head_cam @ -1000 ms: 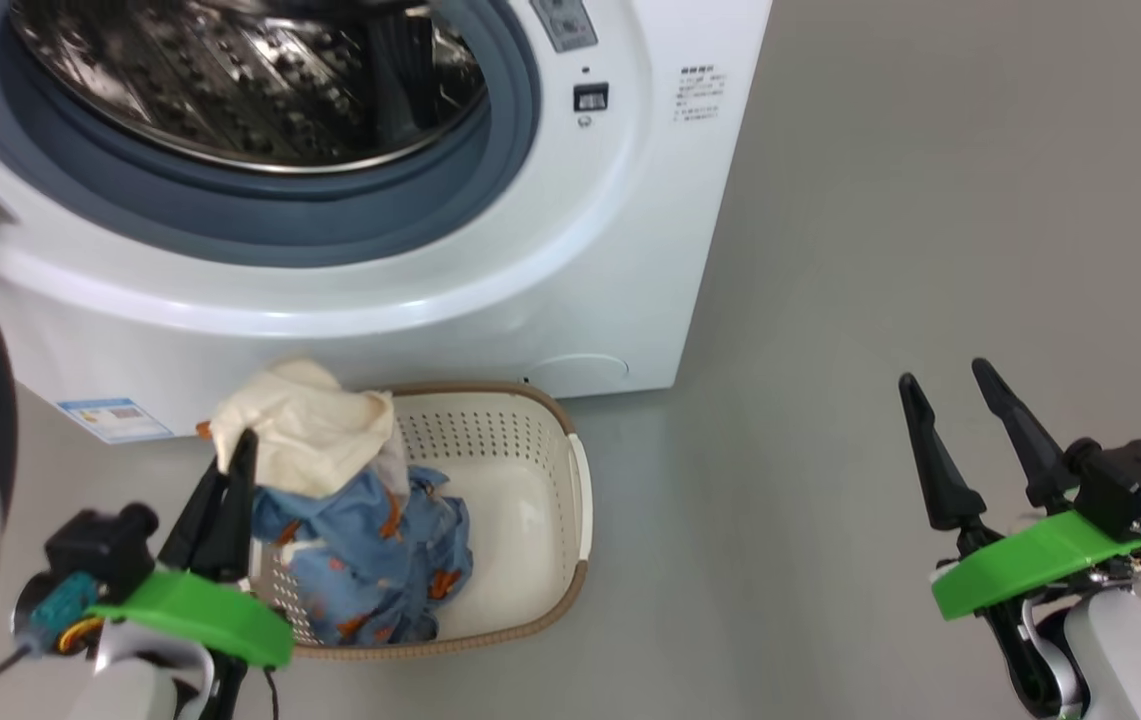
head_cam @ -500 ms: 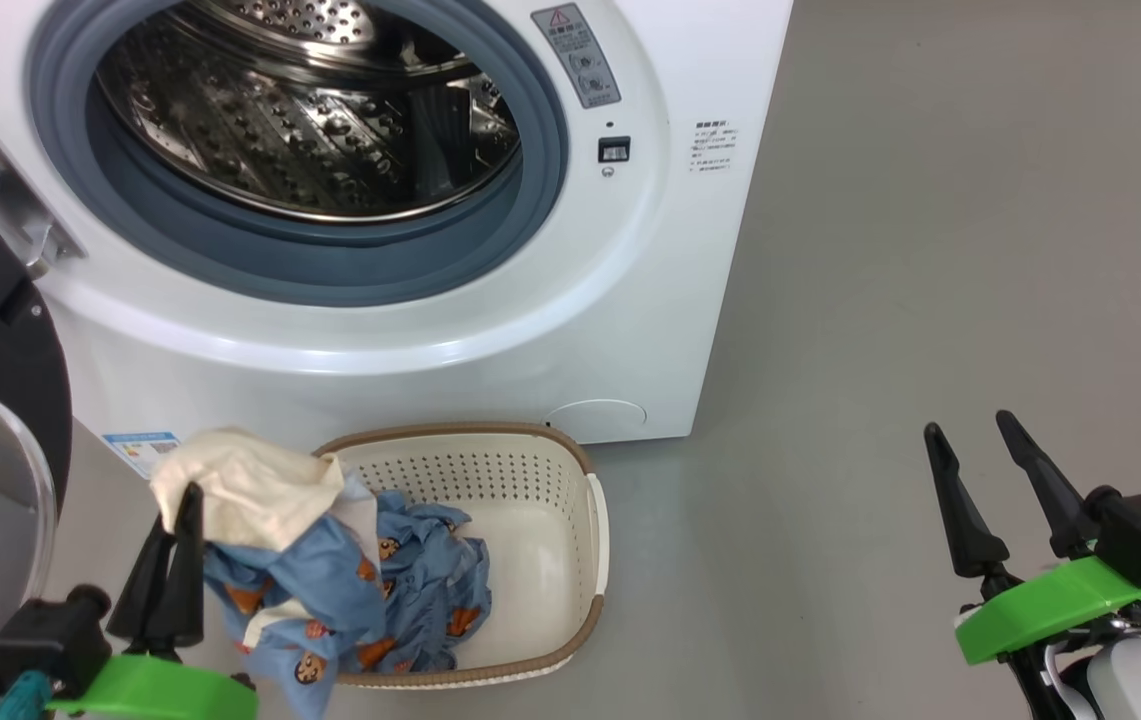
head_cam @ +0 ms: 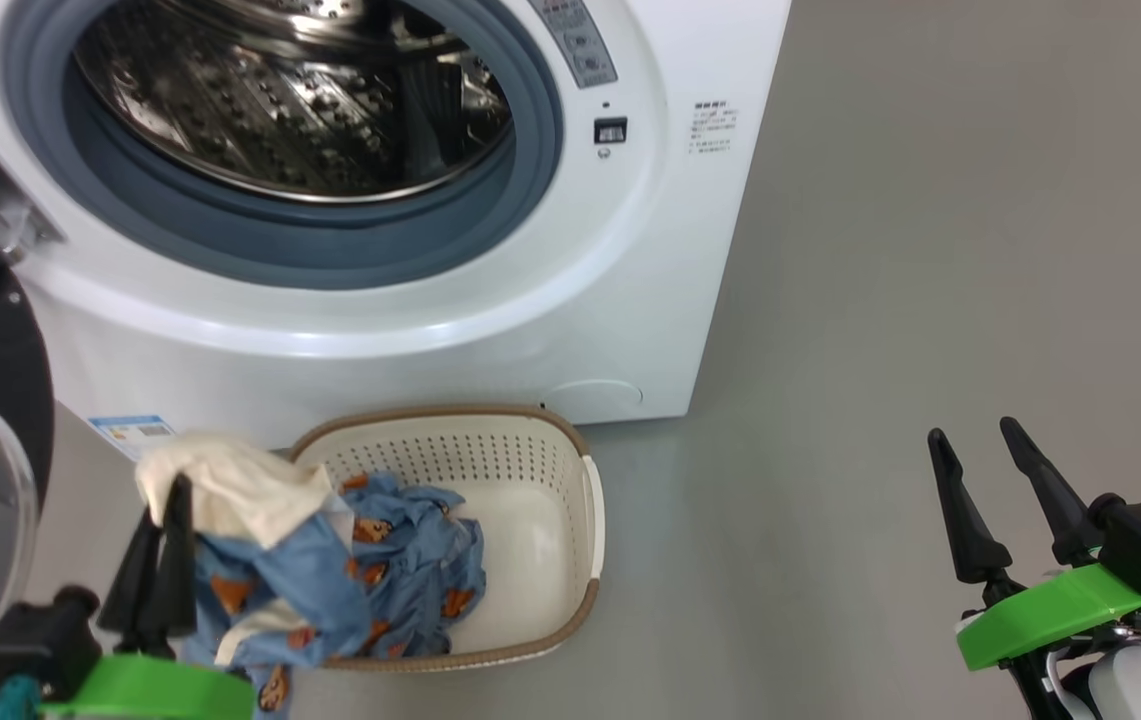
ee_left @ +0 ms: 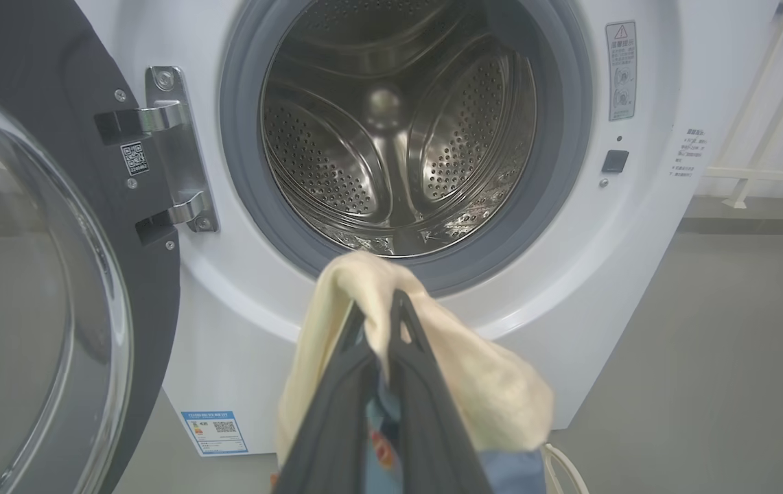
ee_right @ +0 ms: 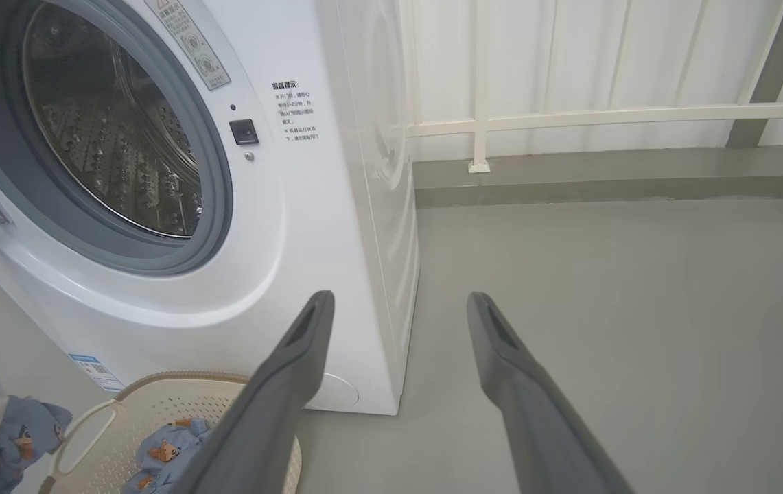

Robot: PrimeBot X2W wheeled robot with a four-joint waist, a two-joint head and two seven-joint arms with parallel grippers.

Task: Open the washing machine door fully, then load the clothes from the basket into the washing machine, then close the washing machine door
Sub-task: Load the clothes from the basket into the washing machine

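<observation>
Clothes (head_cam: 265,565) clamped in left claw (head_cam: 168,500), cream piece over its tips, blue bear stuff trailing below into the basket (head_cam: 530,432). Soft, light, floppy, so grab a bunched fold. Empty right claw (head_cam: 972,432) spread wide.

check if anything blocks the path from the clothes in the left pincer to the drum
Nothing visible does. The left pincer is shut on the clothes, held low before the drum mouth; the washing machine door is swung aside to the left, off that path.
</observation>
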